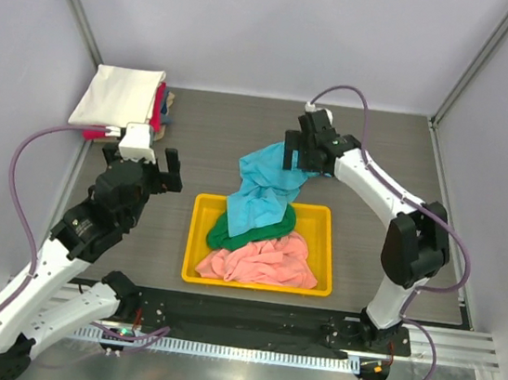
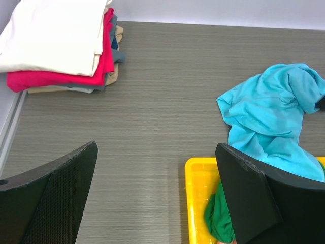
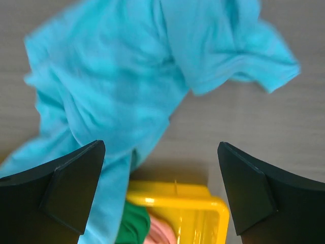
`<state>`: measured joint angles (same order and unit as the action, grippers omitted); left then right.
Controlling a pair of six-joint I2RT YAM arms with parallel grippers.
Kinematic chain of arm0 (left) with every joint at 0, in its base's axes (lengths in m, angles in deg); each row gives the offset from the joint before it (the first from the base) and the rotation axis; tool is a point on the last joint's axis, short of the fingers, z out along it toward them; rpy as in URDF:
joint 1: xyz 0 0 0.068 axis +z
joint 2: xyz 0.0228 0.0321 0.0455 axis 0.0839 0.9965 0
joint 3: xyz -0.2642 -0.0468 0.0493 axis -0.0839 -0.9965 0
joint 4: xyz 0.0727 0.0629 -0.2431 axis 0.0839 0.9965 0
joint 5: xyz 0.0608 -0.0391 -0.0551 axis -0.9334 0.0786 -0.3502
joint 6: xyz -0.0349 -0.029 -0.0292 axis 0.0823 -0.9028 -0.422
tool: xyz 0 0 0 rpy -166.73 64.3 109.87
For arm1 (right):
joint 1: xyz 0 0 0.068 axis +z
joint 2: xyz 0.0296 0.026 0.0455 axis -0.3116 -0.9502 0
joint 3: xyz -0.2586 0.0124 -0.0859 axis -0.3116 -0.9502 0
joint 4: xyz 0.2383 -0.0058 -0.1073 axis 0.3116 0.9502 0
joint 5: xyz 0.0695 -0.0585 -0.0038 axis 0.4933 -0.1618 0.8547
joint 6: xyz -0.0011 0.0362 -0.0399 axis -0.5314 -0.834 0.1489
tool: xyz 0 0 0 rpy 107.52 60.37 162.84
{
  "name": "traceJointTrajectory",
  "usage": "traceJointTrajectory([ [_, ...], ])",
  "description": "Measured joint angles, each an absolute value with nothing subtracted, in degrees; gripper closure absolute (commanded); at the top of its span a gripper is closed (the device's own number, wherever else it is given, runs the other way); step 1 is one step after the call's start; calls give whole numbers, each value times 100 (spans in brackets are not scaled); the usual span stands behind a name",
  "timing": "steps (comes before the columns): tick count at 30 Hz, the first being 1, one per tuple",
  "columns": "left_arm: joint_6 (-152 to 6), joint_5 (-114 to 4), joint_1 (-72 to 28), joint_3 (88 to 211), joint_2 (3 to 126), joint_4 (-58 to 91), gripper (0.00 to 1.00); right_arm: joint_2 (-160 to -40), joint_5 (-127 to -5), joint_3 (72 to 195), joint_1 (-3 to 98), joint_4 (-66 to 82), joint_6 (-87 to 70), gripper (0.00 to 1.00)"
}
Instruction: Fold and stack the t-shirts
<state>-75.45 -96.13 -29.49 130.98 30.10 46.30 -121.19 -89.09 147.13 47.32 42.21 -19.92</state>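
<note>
A turquoise-blue t-shirt (image 1: 266,187) lies crumpled, half on the table and half draped into the yellow tray (image 1: 193,238). It also shows in the left wrist view (image 2: 269,112) and the right wrist view (image 3: 117,76). Under it in the tray lie a green shirt (image 1: 228,233) and a salmon-pink shirt (image 1: 263,262). My right gripper (image 1: 297,161) hovers over the turquoise shirt's far end, open and empty (image 3: 158,152). My left gripper (image 1: 164,176) is open and empty left of the tray (image 2: 156,152). A folded stack with a cream-white shirt (image 1: 116,97) over a red one (image 2: 61,77) sits far left.
The yellow tray's far rim (image 3: 177,199) lies just below my right gripper, and its left rim (image 2: 193,203) is beside my left gripper's right finger. Walls enclose the table on the left, back and right. Bare wood-grain table lies between the stack and the tray.
</note>
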Motion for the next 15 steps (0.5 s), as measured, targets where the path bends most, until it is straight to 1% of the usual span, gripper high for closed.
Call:
traceJointTrajectory([
  [2,-7545,-9613,-2949,13098,3027,4649,0,-12030,-8600,14234,4776,4429,-2110,0],
  [4,-7545,-9613,-2936,13098,3045,4656,0,-11874,-8331,14011,4811,4416,-2195,0],
  [9,-7545,-9613,-2879,13098,3051,4680,0,-11564,-7831,13865,5069,4164,-2444,0],
  [12,-7545,-9615,-2879,13098,3051,4682,0,-11883,-7660,13913,5139,4018,-2527,1],
  [15,-7543,-9621,-2879,13098,3051,4684,0,-12622,-7490,14099,5130,3939,-2595,2],
])
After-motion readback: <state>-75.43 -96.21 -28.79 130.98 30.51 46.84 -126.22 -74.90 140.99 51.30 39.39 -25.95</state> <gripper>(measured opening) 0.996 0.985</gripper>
